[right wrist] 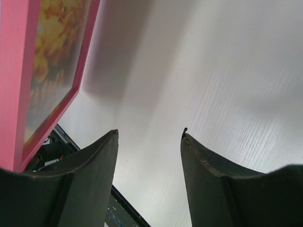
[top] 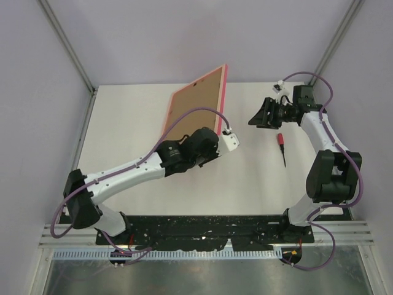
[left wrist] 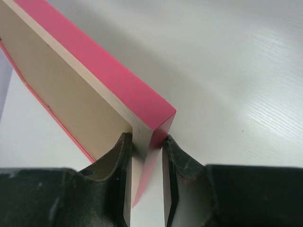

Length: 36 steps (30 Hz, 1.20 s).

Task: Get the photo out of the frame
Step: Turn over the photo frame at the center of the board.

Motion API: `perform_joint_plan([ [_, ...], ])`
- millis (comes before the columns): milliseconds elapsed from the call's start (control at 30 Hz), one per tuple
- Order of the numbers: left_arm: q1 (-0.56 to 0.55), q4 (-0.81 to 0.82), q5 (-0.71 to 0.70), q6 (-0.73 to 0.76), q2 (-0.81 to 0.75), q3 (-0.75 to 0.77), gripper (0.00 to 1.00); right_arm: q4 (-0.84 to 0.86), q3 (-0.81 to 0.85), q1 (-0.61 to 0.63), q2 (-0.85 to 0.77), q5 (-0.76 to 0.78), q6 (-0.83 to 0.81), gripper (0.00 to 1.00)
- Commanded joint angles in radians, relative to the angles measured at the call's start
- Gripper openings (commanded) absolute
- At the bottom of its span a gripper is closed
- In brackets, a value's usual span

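Observation:
My left gripper (top: 209, 136) is shut on the lower corner of the pink frame (top: 222, 101) and holds it upright and tilted above the table, its brown backing board (top: 193, 104) toward the camera. In the left wrist view the fingers (left wrist: 118, 156) clamp the frame's corner (left wrist: 151, 123). My right gripper (top: 253, 120) is open and empty, to the right of the frame, apart from it. In the right wrist view the frame (right wrist: 14, 71) shows at the left with the photo (right wrist: 54, 56) of orange-yellow flowers in it; the gripper (right wrist: 149, 135) has only table between its fingers.
A small red-handled screwdriver (top: 281, 146) lies on the white table (top: 123, 123) below the right gripper. Grey walls and metal posts enclose the table at the back and sides. The black base rail runs along the near edge.

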Motion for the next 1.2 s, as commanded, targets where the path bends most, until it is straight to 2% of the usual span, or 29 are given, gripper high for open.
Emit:
perform_joint_plan([
  [0,0.09,-0.022,0.25,-0.033,-0.12,-0.021,0.0,0.103,0.009,-0.004,-0.024,-0.112,0.093,0.62],
  [33,0.106,-0.026,0.28,-0.025,-0.131,-0.027,0.0,0.139,0.006,-0.003,-0.024,-0.14,0.111,0.66],
  [133,0.139,-0.039,0.329,-0.006,-0.177,-0.041,0.0,0.18,0.032,0.028,-0.018,-0.154,0.139,0.69],
  [267,0.17,-0.06,0.399,0.027,-0.231,-0.064,0.0,0.185,0.073,0.083,-0.008,-0.128,0.134,0.71],
  [400,0.204,-0.074,0.445,0.053,-0.281,-0.104,0.0,0.168,0.101,0.155,-0.01,-0.096,0.05,0.72],
  [533,0.248,-0.091,0.517,0.067,-0.335,-0.136,0.0,0.139,0.132,0.177,-0.019,-0.086,-0.08,0.73],
  [667,0.299,-0.123,0.594,0.086,-0.389,-0.15,0.0,0.119,0.135,0.183,-0.048,-0.094,-0.247,0.73],
  [933,0.359,-0.183,0.694,0.144,-0.47,-0.168,0.0,0.208,-0.027,0.215,-0.194,-0.039,-0.635,0.75],
  [1167,0.391,-0.233,0.752,0.178,-0.505,-0.19,0.0,0.318,-0.198,0.287,-0.347,0.027,-1.16,0.82],
])
